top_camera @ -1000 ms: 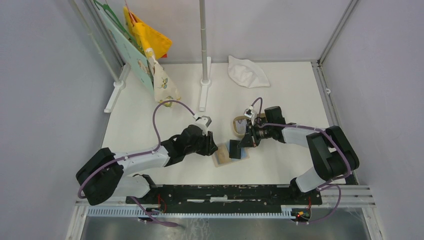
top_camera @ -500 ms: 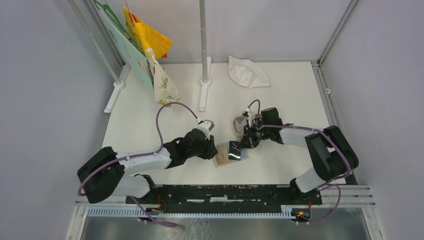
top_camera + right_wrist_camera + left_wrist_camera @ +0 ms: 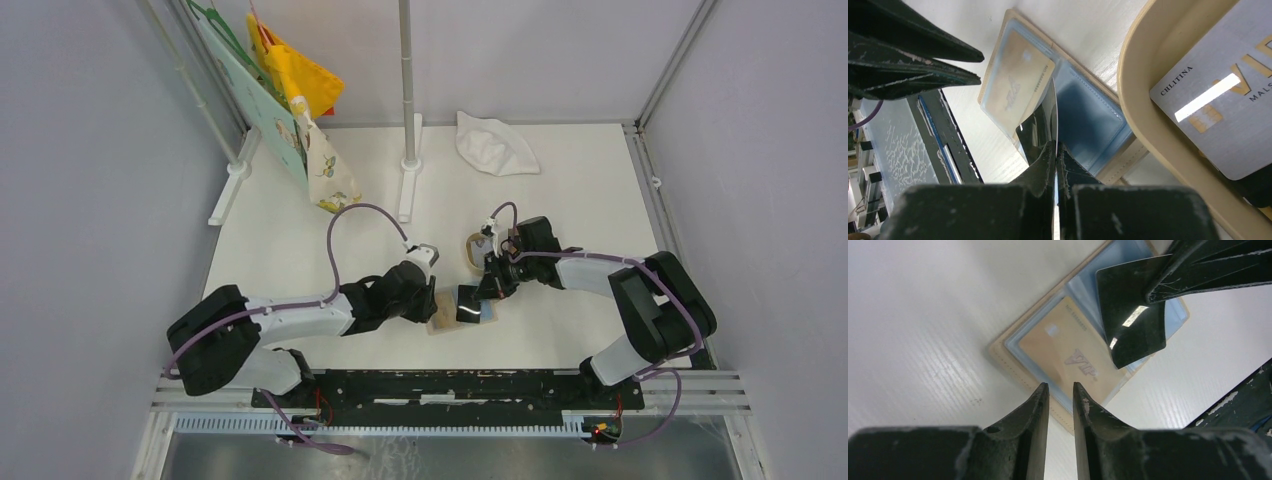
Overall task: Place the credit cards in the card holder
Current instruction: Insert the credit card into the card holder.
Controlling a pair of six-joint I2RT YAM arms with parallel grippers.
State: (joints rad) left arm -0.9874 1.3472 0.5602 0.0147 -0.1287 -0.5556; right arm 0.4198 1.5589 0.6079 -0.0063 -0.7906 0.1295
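Observation:
The card holder (image 3: 447,322) lies open on the table, beige outside with a light blue lining (image 3: 1158,332). A beige card (image 3: 1073,352) sits in its left pocket. My right gripper (image 3: 1055,145) is shut on a black card (image 3: 1040,125), held on edge and tilted over the blue right half (image 3: 1088,110). My left gripper (image 3: 1061,387) hovers at the holder's near beige edge (image 3: 1013,367), with only a narrow gap between its jaws and nothing in it. A grey-white card (image 3: 1218,105) lies in the tan tray (image 3: 1148,100).
The tan oval tray (image 3: 474,250) stands just behind the holder, under my right wrist. A white cloth (image 3: 495,145) lies at the back. A pole on a white foot (image 3: 408,150) and a rack with hanging fabric (image 3: 290,80) stand back left.
My left gripper has moved right up to the holder and its jaws have narrowed. The right gripper has kept the black card over the holder.

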